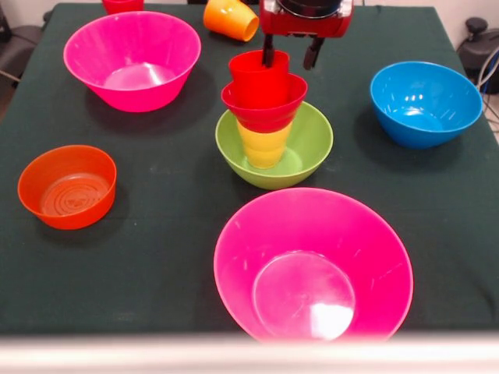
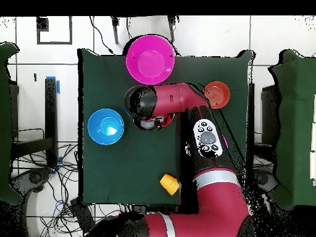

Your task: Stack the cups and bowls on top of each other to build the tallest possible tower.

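The tower stands mid-table: a lime-green bowl [image 1: 308, 148] holds an upright yellow cup [image 1: 265, 148], with a small red bowl [image 1: 269, 105] on it and a red cup [image 1: 257, 74] upright in that bowl. My gripper [image 1: 291, 53] hangs just above the red cup, open. One finger [image 1: 269, 51] is at the cup's rim, the other to the right of the cup. In the overhead view the arm [image 2: 176, 99] hides the tower and the gripper.
Two hot-pink bowls stand at the back left [image 1: 86, 62] and the near middle [image 1: 242, 257]. A blue bowl [image 1: 425, 105] is at the right and a translucent orange bowl [image 1: 68, 187] at the left. An orange cup [image 1: 231, 19] lies on its side beside the gripper; a red object [image 1: 122, 5] shows at the top edge.
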